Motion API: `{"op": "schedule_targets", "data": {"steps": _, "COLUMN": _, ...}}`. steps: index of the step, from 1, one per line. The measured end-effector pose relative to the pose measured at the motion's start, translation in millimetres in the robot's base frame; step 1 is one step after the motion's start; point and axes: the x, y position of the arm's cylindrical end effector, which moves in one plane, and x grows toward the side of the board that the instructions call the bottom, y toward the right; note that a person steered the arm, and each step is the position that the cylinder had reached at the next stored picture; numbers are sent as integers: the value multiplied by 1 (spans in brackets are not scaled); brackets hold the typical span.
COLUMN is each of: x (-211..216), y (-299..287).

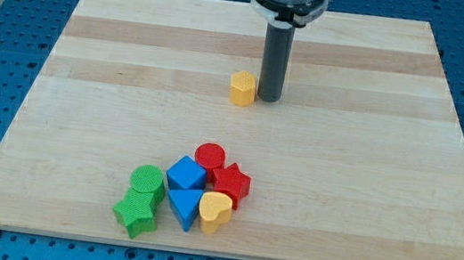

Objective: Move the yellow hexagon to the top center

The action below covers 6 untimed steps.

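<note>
The yellow hexagon (242, 88) stands on the wooden board (371, 166), a little above the board's middle. My tip (269, 97) is the lower end of a dark rod that comes down from the view's top. It sits just to the right of the yellow hexagon, touching it or nearly so.
A cluster of blocks lies near the view's bottom: a red cylinder (209, 157), a red star (230, 184), a blue cube (186, 175), a blue triangle (186, 206), a yellow heart (214, 211), a green cylinder (147, 180) and a green star (136, 213).
</note>
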Motion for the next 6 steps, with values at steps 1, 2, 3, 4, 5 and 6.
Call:
{"op": "schedule_targets", "data": {"steps": 1, "x": 12, "y": -5}}
{"op": "schedule_targets", "data": {"steps": 2, "x": 28, "y": -24}}
{"op": "schedule_targets", "data": {"steps": 3, "x": 36, "y": -45}}
{"op": "schedule_targets", "data": {"steps": 4, "x": -5, "y": -48}}
{"op": "schedule_targets", "data": {"steps": 5, "x": -55, "y": -40}}
{"op": "schedule_targets", "data": {"steps": 6, "x": -98, "y": -40}}
